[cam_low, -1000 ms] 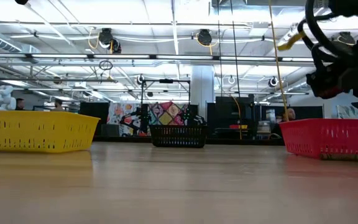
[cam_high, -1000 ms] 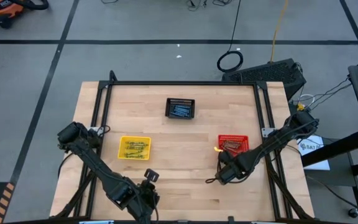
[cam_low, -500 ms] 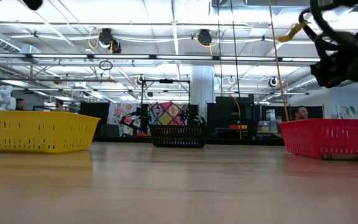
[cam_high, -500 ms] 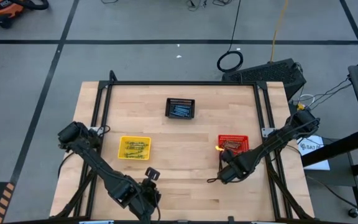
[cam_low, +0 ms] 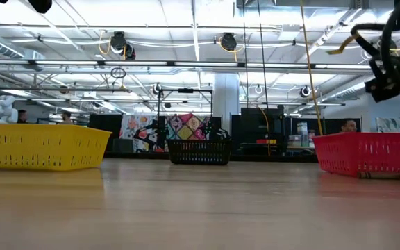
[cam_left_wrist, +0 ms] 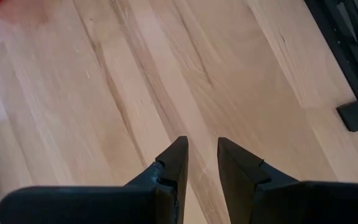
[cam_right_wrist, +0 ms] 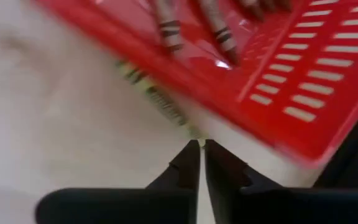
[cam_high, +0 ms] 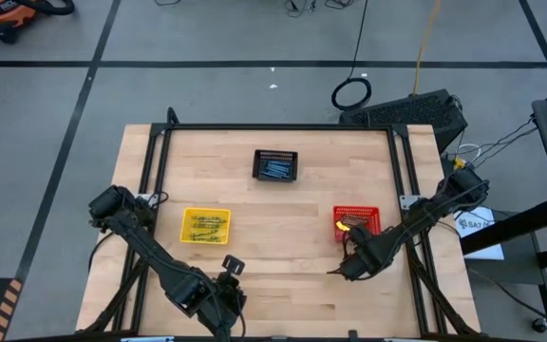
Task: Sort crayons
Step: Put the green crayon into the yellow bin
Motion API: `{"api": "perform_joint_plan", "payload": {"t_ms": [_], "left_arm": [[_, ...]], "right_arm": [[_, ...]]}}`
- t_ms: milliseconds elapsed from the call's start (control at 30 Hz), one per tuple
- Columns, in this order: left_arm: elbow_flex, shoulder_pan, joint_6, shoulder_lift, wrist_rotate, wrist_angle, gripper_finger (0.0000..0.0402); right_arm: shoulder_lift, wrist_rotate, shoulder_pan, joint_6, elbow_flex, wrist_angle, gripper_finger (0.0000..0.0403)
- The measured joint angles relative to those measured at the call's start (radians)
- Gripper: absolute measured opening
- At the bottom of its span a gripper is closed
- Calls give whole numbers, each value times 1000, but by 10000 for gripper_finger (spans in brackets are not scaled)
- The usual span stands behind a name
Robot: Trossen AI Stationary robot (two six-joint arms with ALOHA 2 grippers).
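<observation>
Three baskets on the table: yellow basket [cam_high: 205,226], black basket [cam_high: 275,165], red basket [cam_high: 357,221], each holding crayons; right gripper [cam_right_wrist: 201,148] pinches a yellow-olive crayon [cam_right_wrist: 157,96] beside the red basket; left gripper [cam_left_wrist: 201,155] fingers slightly apart, empty.

Crayons [cam_high: 205,226] in three baskets [cam_high: 275,177] on table [cam_high: 283,285].

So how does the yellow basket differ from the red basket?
The yellow basket holds yellow-olive crayons; the red basket holds brown-red crayons. The yellow basket stands on the left arm's side, the red basket on the right arm's. Both are small slotted baskets upright on the table.
</observation>
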Motion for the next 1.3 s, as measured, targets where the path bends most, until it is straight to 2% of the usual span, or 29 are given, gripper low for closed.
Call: {"api": "perform_joint_plan", "payload": {"t_ms": [100, 333, 733, 1300], "left_arm": [[0, 0, 0, 0, 0, 0, 80], [0, 0, -1, 0, 0, 0, 80], [0, 0, -1, 0, 0, 1, 80], [0, 1, -1, 0, 0, 1, 80]], "right_arm": [[0, 4, -7, 1, -30, 18, 4], [0, 54, -42, -40, -37, 79, 10], [0, 75, -148, -159, -37, 79, 1], [0, 76, -217, -252, -37, 53, 0]]}}
